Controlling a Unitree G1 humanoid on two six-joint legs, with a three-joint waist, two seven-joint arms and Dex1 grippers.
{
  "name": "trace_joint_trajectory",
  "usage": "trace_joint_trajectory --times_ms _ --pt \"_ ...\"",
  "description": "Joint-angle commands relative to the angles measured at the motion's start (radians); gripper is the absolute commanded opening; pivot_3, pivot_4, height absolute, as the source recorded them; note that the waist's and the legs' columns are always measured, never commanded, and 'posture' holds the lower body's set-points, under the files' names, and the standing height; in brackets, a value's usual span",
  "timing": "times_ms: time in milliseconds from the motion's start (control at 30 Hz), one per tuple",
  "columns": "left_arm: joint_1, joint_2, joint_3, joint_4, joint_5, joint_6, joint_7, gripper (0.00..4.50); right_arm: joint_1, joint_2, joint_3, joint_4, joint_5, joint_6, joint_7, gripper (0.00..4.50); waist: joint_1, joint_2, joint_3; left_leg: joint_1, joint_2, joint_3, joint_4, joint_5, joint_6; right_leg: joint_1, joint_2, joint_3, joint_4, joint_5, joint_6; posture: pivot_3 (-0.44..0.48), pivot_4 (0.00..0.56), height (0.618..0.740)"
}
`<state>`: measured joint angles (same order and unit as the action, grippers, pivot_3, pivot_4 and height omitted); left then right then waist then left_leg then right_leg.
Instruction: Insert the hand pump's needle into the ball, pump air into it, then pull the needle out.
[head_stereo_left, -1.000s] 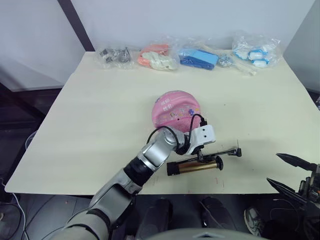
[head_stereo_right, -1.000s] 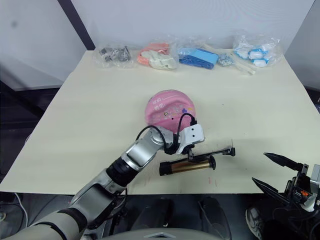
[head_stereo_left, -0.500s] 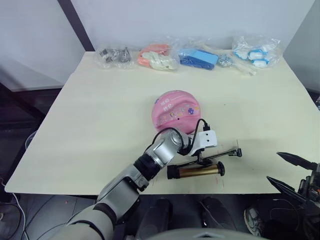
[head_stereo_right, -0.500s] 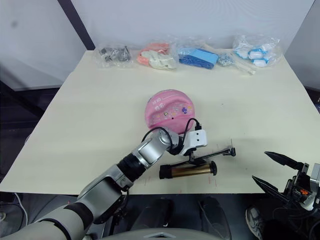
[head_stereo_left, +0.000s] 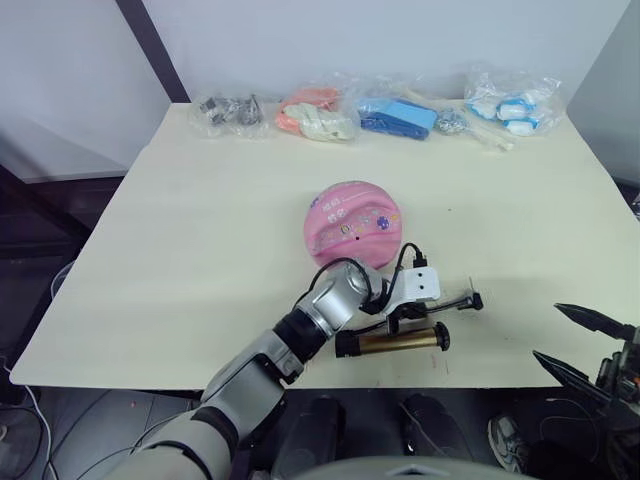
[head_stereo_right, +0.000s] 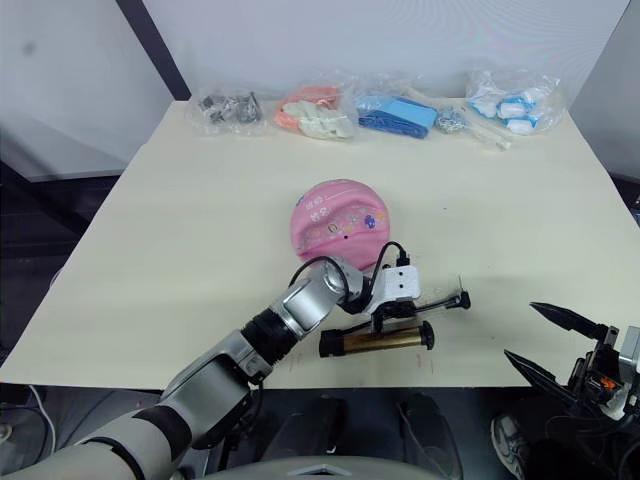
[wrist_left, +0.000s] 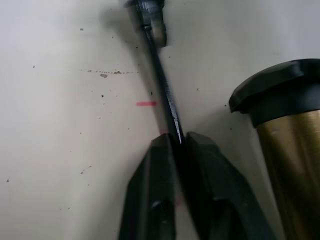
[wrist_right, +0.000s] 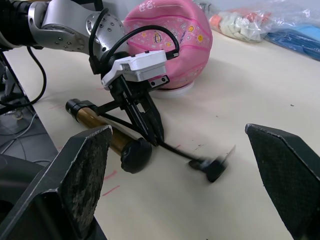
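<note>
The left claw (wrist_left: 176, 145) pinches the thin black hose (wrist_left: 162, 95) of the hand pump (head_stereo_left: 390, 342) between its 2 fingers, low over the table (head_stereo_left: 200, 250). The hose's black fitting (head_stereo_left: 474, 298) with the needle lies just beyond. The pump lies near the table's front edge, close to the pink ball (head_stereo_left: 352, 222). The right claw (head_stereo_left: 585, 345) hangs spread open over the table's front right part.

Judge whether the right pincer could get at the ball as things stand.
Probably yes: the right pincer is open at the table's near edge, though the left pincer and the hose lie between it and the ball.
</note>
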<state>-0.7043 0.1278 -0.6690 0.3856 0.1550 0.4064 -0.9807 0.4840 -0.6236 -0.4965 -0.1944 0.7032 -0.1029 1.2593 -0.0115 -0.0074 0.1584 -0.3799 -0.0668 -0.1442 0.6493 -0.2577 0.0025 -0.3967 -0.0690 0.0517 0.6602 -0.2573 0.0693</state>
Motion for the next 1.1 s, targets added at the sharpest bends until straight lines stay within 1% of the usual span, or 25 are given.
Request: trace_joint_trajectory --times_ms 33,133,300,367,467,567,600,700,833,1100 --pt "0.022 0.002 0.012 -0.011 0.003 0.003 0.005 0.00 0.007 0.007 -0.014 -0.055 0.010 0.014 -0.026 4.50 0.000 0.000 0.000 0.000 0.000 0.000 0.000 0.000 0.000 0.000 0.000 0.000 0.000 0.000 0.000 0.000 0.150 0.736" --pt "0.061 0.009 0.038 -0.060 -0.020 -0.014 0.014 0.00 0.011 0.026 -0.008 -0.090 0.022 0.051 -0.077 4.50 -0.002 0.000 0.000 0.000 0.000 -0.001 0.000 0.000 0.000 0.000 0.000 0.000 0.000 0.000 0.000 0.000 0.150 0.736" --pt "0.148 0.026 0.116 -0.192 -0.058 -0.022 0.060 0.00 0.006 0.076 0.012 -0.180 0.050 0.164 -0.250 4.50 -0.001 0.001 -0.001 0.000 0.001 -0.003 0.000 0.000 0.000 -0.001 0.000 0.001 0.001 0.000 0.000 0.000 0.150 0.736" --pt "0.180 0.048 0.131 -0.254 -0.082 -0.019 0.040 0.00 0.006 0.083 0.021 -0.213 0.052 0.233 -0.328 4.50 0.000 0.001 -0.001 0.000 0.001 -0.003 0.000 0.000 0.000 -0.001 -0.001 0.001 0.001 0.000 0.000 0.000 0.150 0.736" --pt "0.208 0.073 0.158 -0.311 -0.112 -0.049 0.031 0.00 -0.010 0.096 0.043 -0.289 0.132 0.373 -0.473 4.50 0.000 0.001 -0.001 0.000 0.001 -0.003 0.000 0.000 0.000 -0.001 -0.001 0.001 0.001 0.000 0.000 0.000 0.150 0.736" --pt "0.231 0.059 0.182 -0.347 -0.154 -0.043 0.040 0.00 -0.026 0.107 0.077 -0.348 0.195 0.492 -0.600 4.50 0.002 0.001 -0.001 0.000 0.001 -0.003 0.000 0.000 0.000 -0.001 -0.001 0.001 0.001 0.000 0.000 0.000 0.150 0.736" --pt "0.236 0.056 0.186 -0.354 -0.164 -0.038 0.041 0.00 -0.031 0.110 0.081 -0.360 0.214 0.520 -0.629 4.50 0.002 0.001 -0.001 0.000 0.001 -0.003 0.000 0.000 0.000 -0.001 -0.001 0.001 0.001 0.000 0.000 0.000 0.150 0.736" --pt "0.245 0.037 0.195 -0.358 -0.175 -0.053 0.069 0.00 -0.083 0.140 0.100 -0.383 0.341 0.628 -0.781 4.50 0.003 0.001 -0.001 -0.001 0.000 -0.003 0.000 0.000 0.000 -0.001 -0.001 0.001 0.000 0.000 0.000 0.000 0.150 0.736" --pt "0.240 0.024 0.199 -0.349 -0.180 -0.056 0.088 0.00 -0.141 0.178 0.109 -0.391 0.468 0.701 -0.924 4.50 0.001 0.001 -0.001 0.000 0.000 -0.003 0.000 0.000 0.000 -0.001 -0.001 0.001 0.001 0.000 0.000 0.000 0.150 0.736" --pt "0.234 0.018 0.200 -0.339 -0.187 -0.061 0.087 0.00 -0.164 0.191 0.140 -0.392 0.554 0.758 -0.999 4.50 0.000 0.001 -0.001 0.000 0.000 -0.002 0.000 0.000 0.000 -0.001 0.000 0.001 0.001 0.000 0.000 0.000 0.150 0.736"
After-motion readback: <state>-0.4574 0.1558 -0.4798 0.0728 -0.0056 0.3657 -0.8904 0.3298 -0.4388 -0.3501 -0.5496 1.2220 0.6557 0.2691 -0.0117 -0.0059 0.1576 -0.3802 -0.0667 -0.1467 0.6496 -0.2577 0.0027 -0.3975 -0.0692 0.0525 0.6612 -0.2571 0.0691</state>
